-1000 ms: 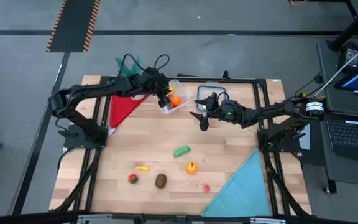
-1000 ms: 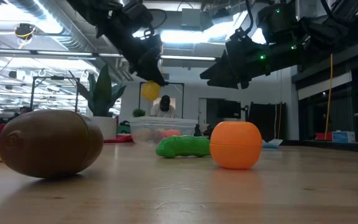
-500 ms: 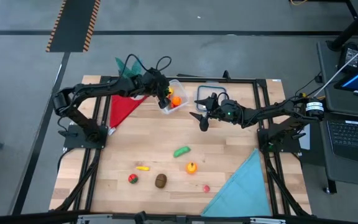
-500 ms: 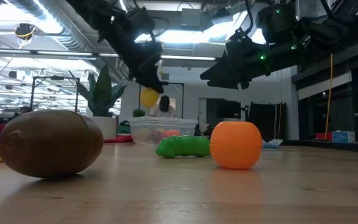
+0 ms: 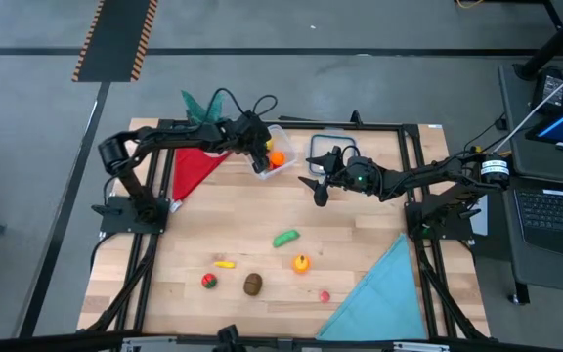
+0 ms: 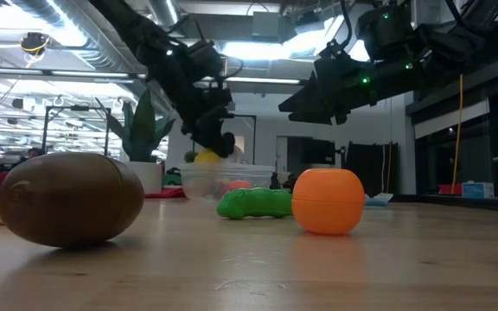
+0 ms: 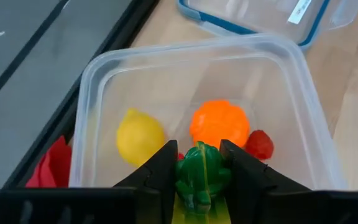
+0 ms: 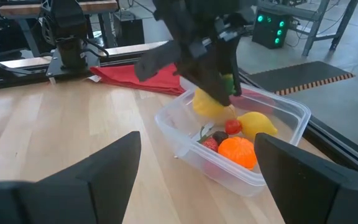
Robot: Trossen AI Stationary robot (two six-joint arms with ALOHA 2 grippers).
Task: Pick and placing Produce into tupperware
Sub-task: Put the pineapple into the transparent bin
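Overhead, left gripper hides its load; wrist view shows jaws pinching a green-topped yellow toy vegetable over the clear squarish plastic tupperware. Right gripper spread, centre frame.

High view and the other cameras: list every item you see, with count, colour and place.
clear squarish plastic container: one, colourless, far side of the table
flat clear lid with blue-grey rim: one, beside the container
toys inside the container: five seen; yellow lemon, orange ball, two red berries, dark berry
loose toys: six, near half of the table; green, orange, yellow, red, brown, pink
cloths: two triangles; red cloth far left, light-blue cloth near right
potted plant: one, green, beyond the table
left gripper: shut on a yellow-and-green toy, over the container
right gripper: open, hovering by the lid
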